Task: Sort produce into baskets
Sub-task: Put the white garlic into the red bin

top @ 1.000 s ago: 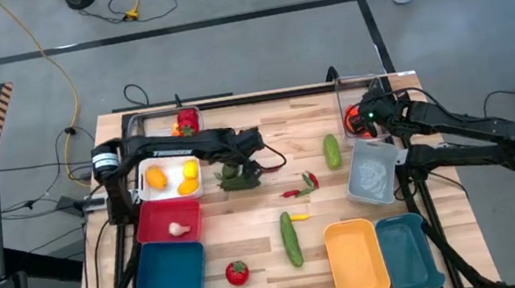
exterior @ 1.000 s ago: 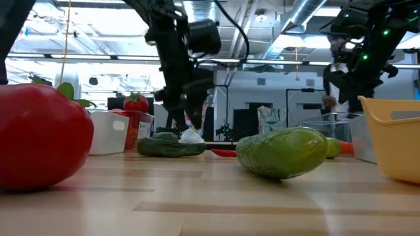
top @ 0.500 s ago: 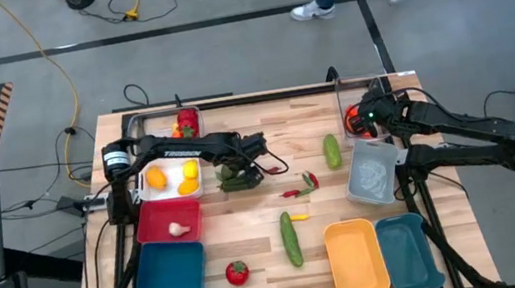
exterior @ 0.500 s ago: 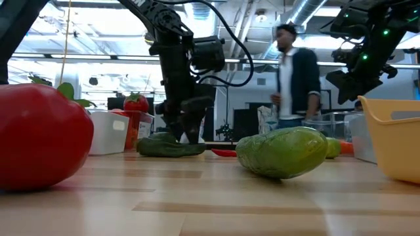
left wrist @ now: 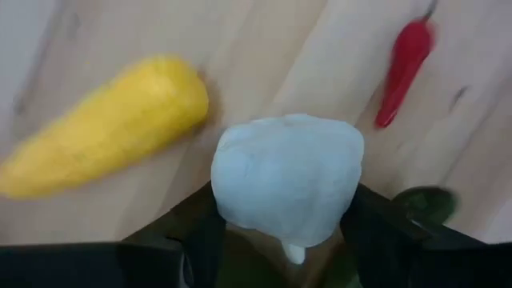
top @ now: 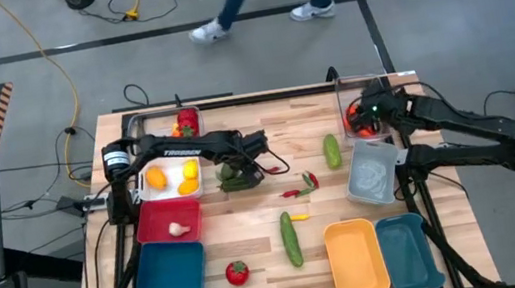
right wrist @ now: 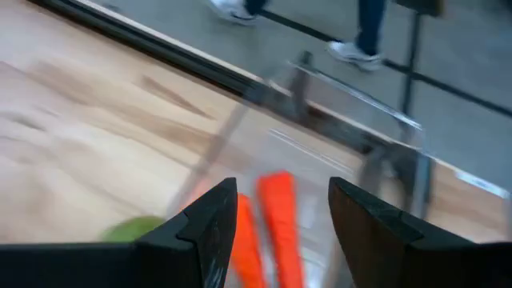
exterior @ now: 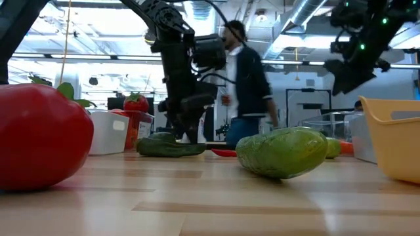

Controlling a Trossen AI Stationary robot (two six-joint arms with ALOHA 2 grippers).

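Note:
A white garlic bulb [left wrist: 286,180] sits between the fingers of my left gripper [top: 239,174], which points steeply down at the table's middle left and is shut on it. Beside it lie a dark green vegetable [exterior: 169,147], a yellow vegetable [left wrist: 104,136] and a red chilli [left wrist: 404,72]. My right gripper [top: 367,114] hangs open over the clear basket [top: 356,98] at the far right; the basket holds orange carrots [right wrist: 276,216]. My left gripper pinches the garlic bulb by two opposite sides [left wrist: 228,200] between its two fingers. The fingers come from above, pointing steeply down. The bulb's underside is hidden, so I cannot tell whether it still rests on the table.
A white basket [top: 150,193] with yellow fruit, a pink-red basket [top: 155,219] and a dark teal one [top: 172,287] line the left side. An orange-yellow [top: 356,257], a teal [top: 409,252] and a clear basket [top: 373,173] stand right. Cucumbers [top: 291,238], a tomato [top: 237,272] and chillies [top: 301,186] lie between. A person walks behind.
My left gripper has sunk slightly and its fingers have drawn in around the garlic. My right gripper has risen a little above the far right clear basket. A person has walked from right to left past the table's far side.

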